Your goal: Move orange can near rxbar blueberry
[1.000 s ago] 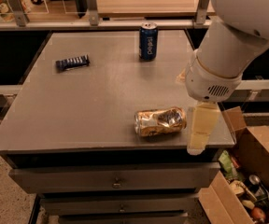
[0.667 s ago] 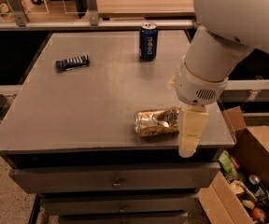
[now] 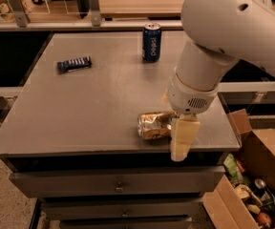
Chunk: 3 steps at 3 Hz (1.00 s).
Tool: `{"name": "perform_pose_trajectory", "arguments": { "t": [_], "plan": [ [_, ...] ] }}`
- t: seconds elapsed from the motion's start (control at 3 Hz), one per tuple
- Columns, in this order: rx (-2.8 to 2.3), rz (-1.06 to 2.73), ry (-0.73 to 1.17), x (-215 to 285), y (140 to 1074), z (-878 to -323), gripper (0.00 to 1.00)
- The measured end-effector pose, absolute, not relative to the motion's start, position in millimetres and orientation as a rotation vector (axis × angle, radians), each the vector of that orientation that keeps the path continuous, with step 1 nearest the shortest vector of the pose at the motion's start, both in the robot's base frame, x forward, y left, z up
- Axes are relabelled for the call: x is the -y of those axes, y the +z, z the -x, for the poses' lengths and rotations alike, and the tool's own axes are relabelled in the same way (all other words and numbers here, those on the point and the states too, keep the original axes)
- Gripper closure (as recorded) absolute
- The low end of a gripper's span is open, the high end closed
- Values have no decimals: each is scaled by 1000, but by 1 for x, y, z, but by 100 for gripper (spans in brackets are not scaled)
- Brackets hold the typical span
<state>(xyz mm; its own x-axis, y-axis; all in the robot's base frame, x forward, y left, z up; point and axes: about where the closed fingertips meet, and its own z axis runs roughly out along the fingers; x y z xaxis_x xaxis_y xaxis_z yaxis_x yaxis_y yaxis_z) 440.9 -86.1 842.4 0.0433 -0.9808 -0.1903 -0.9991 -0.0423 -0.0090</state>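
The one gripper (image 3: 182, 144) hangs at the front right edge of the table (image 3: 80, 113), pointing down. It is mostly open; I cannot tell whether it is closing. It covers the right end of the one orange can (image 3: 154, 125), which lies on its side near the front edge; contact cannot be judged. A second can, the blue can (image 3: 152, 42), stands upright at the back, well apart. The one bar (image 3: 74, 64) lies flat at the back left, far from the orange can. Three drawers (image 3: 104, 185) sit below. One open box (image 3: 266, 151) of mixed items stands on the floor to the right.
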Motion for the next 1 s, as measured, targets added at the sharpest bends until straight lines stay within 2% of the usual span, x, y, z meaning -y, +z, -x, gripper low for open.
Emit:
{"name": "perform_pose_trajectory", "arguments": {
  "t": [0.33,0.67,1.0],
  "plan": [
    [-2058,2179,226,79,839,-441,39],
    [-2050,2188,243,74,837,-442,47],
    [-2042,2191,263,70,837,-444,63]
  ]
}}
